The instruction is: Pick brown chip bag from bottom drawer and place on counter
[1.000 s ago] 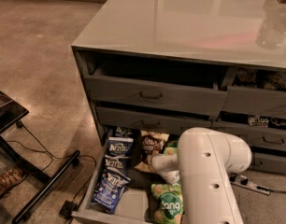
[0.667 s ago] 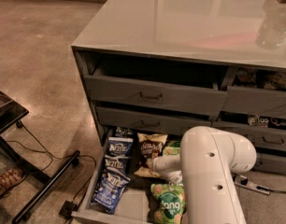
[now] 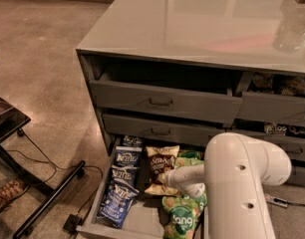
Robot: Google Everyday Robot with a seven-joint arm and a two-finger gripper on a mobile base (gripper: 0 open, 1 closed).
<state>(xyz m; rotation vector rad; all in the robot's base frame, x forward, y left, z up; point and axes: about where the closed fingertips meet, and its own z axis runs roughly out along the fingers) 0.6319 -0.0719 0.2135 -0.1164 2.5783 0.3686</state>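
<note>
The brown chip bag [image 3: 160,164] lies in the open bottom drawer [image 3: 138,219], near its back, with a dark brown middle and cream bands. My gripper [image 3: 166,179] is at the end of the white arm [image 3: 237,188], low inside the drawer, right at the bag's lower right edge. The arm reaches in from the right and hides the drawer's right side. The glossy grey counter [image 3: 192,19] tops the cabinet above.
Dark blue Kettle bags [image 3: 120,183] fill the drawer's left side and green dang bags [image 3: 182,215] lie at the front right. Two grey drawers with handles [image 3: 160,102] sit above. A black stand and cables [image 3: 38,193] are on the floor to the left.
The white arm has shifted slightly to the right. The gripper stays low in the drawer beside the brown chip bag, and that bag has shifted slightly.
</note>
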